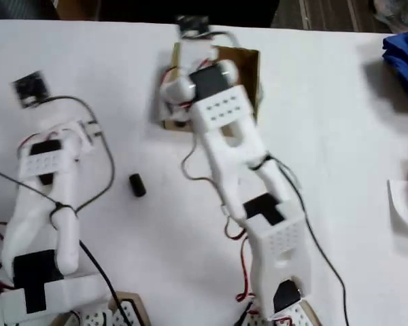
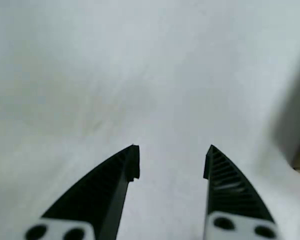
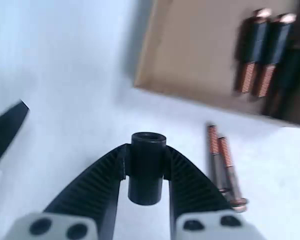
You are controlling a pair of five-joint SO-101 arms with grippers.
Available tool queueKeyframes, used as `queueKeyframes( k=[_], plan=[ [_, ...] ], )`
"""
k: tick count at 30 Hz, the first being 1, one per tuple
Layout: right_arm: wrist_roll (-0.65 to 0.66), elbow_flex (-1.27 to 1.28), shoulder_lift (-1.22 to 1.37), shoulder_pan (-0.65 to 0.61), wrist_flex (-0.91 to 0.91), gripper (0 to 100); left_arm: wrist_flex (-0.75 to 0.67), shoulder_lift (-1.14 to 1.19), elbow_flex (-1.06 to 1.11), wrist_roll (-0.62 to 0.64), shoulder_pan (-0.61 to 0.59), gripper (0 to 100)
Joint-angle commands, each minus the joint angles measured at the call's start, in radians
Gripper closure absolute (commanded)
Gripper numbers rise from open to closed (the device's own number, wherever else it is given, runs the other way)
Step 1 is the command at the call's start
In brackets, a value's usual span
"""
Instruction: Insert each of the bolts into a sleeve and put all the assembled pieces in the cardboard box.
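My right gripper [image 3: 146, 167] is shut on a black sleeve [image 3: 147, 175], held upright just above the white table and short of the cardboard box [image 3: 190, 55]. Two bolts with sleeves on them [image 3: 262, 55] lie in that box, a third dark piece beside them. Two loose copper bolts [image 3: 225, 165] lie on the table beside the gripper. From above, the right arm [image 1: 221, 109] covers part of the box [image 1: 250, 64]. Another black sleeve [image 1: 137, 185] lies alone between the arms. My left gripper [image 2: 172, 162] is open over bare table, holding nothing.
The left arm [image 1: 47, 163] stands at the table's left side, well away from the box. A blue cloth [image 1: 404, 58] lies at the far right edge and a white object [image 1: 404, 204] below it. Cables trail beside both arms.
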Motion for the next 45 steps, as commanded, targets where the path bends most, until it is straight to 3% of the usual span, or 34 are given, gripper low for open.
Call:
queueKeyframes(
  k=[1, 7, 17, 21, 27, 31, 38, 40, 45],
  plan=[
    [0.026, -0.037, -0.116, 0.094, 0.031, 97.8, 0.006, -0.011, 0.002, -0.011, 0.091, 77],
    [0.094, -0.037, -0.22, 0.128, 0.077, 97.8, 0.008, -0.006, 0.025, -0.011, 0.183, 77],
    [0.11, -0.02, -0.552, 0.117, 0.077, 97.8, 0.014, -0.009, 0.025, -0.011, 0.209, 77],
    [0.058, 0.087, -0.664, 0.139, 0.079, 97.8, 0.015, -0.008, 0.03, -0.011, 0.238, 77],
    [0.052, 0.42, -0.946, 0.277, 0.036, 97.8, 0.008, -0.011, 0.068, -0.011, 0.348, 77],
    [0.057, 0.884, -1.145, 0.371, -0.255, 97.8, 0.014, -0.012, 0.068, -0.009, 0.393, 77],
    [0.06, 1.587, -1.515, 0.386, -0.955, 97.8, 0.023, -0.011, 0.065, -0.005, 0.405, 77],
    [0.086, 1.705, -1.583, 0.4, -1.102, 97.8, 0.084, -0.006, 0.036, -0.003, 0.413, 77],
    [0.19, 1.881, -1.615, 0.41, -1.333, 97.8, 0.405, -0.002, -0.191, 0.051, 0.48, 77]
  ],
)
